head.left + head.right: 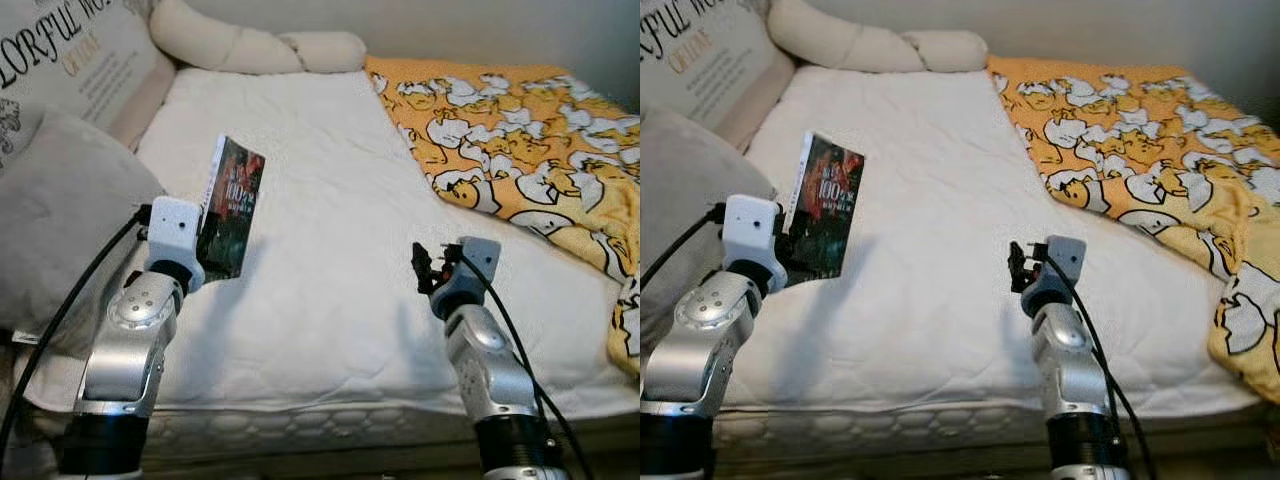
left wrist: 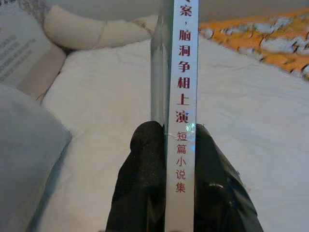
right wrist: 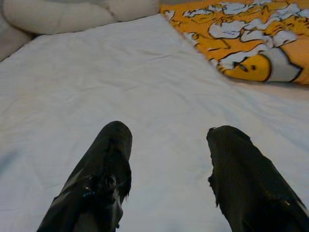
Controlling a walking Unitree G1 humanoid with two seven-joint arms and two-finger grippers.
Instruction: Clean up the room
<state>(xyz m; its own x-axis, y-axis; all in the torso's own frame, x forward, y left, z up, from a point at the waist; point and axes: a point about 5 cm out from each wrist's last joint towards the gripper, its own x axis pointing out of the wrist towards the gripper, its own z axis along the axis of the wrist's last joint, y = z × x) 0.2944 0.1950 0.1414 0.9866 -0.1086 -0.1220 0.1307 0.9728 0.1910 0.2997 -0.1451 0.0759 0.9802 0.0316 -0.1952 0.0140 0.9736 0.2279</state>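
Book (image 1: 231, 207) is standing almost upright in the air above the left side of the bed, a thin paperback with a dark, glossy cover showing white "100" and a white spine printed with red Chinese characters. The left gripper (image 2: 179, 145) is pinching it by the spine, its two black textured fingers (image 2: 140, 179) pressing on both sides of the lower part of the book. The left silver arm is reaching up from below with the wrist bent forward. The right gripper (image 3: 166, 145) is hovering low over the white quilted mattress cover (image 1: 330, 250), its fingers spread apart and holding nothing. A soft orange blanket with white and yellow ducks (image 1: 520, 130) is lying crumpled on the right side. A grey pillow (image 1: 60, 210) is resting beside the left arm, and a long cream bolster (image 1: 250, 45) is lying at the head.
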